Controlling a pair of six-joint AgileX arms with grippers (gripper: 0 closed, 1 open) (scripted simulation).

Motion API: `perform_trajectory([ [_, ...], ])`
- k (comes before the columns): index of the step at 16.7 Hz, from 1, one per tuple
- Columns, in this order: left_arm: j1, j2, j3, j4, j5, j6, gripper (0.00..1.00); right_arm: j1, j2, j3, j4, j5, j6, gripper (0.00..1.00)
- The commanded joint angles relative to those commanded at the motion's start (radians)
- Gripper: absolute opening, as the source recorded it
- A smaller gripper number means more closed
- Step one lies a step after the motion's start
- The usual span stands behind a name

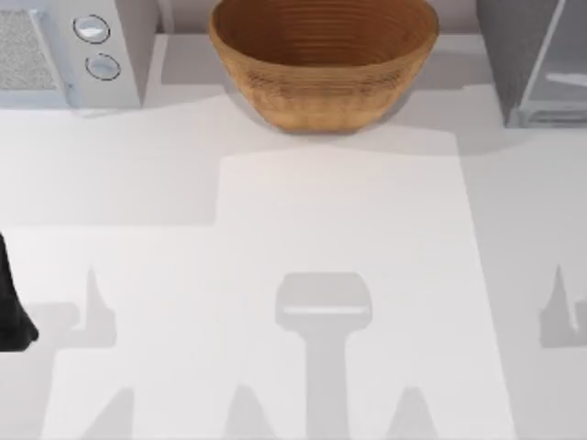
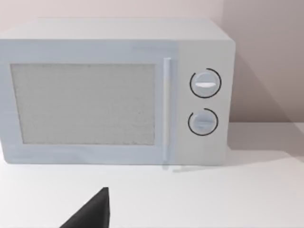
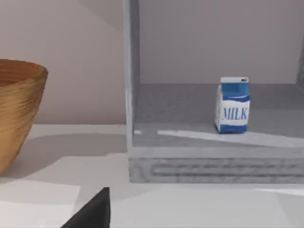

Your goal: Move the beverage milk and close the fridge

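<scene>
Left end effector (image 1: 14, 316), cropped at table edge, grip unreadable; beverage milk (image 3: 232, 105) upright inside open fridge (image 3: 190, 161).

Little of me shows. My left arm (image 1: 13, 307) is a matte black, rounded bulk with no marking. On each wrist camera, a flat black wedge of my tool (image 2: 90, 213) tapers to a point, plain and unmarked, the same on my right tool (image 3: 91, 213).
</scene>
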Motion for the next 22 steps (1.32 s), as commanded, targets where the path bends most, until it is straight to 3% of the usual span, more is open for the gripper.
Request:
perform_trajectory([
  [7,0.0,0.0,0.0,0.0,0.0,0.0,1.0,-0.002,-0.007,-0.004,-0.006,0.0,0.0,1.0],
  [11,0.0,0.0,0.0,0.0,0.0,0.0,1.0,0.002,-0.089,0.063,-0.113,-0.002,0.002,1.0],
  [15,0.0,0.0,0.0,0.0,0.0,0.0,1.0,0.002,-0.258,0.203,-0.389,0.0,-0.001,1.0],
  [22,0.0,0.0,0.0,0.0,0.0,0.0,1.0,-0.002,-0.596,0.48,-1.059,0.007,-0.009,1.0],
])
